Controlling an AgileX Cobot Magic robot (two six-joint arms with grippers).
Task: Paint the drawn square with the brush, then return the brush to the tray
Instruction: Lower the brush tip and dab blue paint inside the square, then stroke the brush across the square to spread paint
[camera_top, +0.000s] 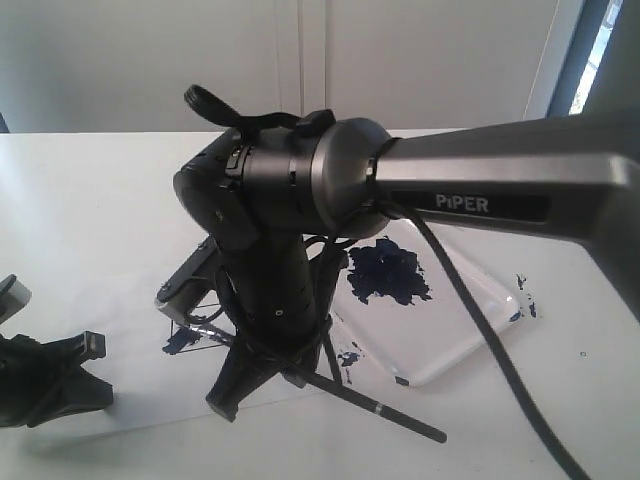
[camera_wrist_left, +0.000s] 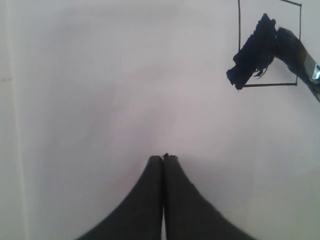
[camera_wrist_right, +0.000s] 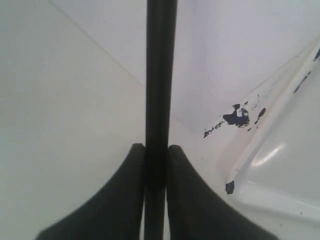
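**Brush clamped, bristles on the square**

Nearest the camera, the handle of the brush is seen jutting out low over the table. It is clamped across its shaft by the right gripper, whose jaws are closed tight on the black handle with no gap showing. The grip is set well up from the bristles, judged so that the tip can be dragged freely. Off to the near left, the left gripper is parked with its jaws pressed together and nothing held, placed clear of the stroke. A little farther on, the drawn square is found partly smeared dark blue, with the loaded tip laid on it near one edge. Much of it is white, so painting is judged unfinished. Beyond, the tray with its blue blotch is set close by, handy for the brush's return.
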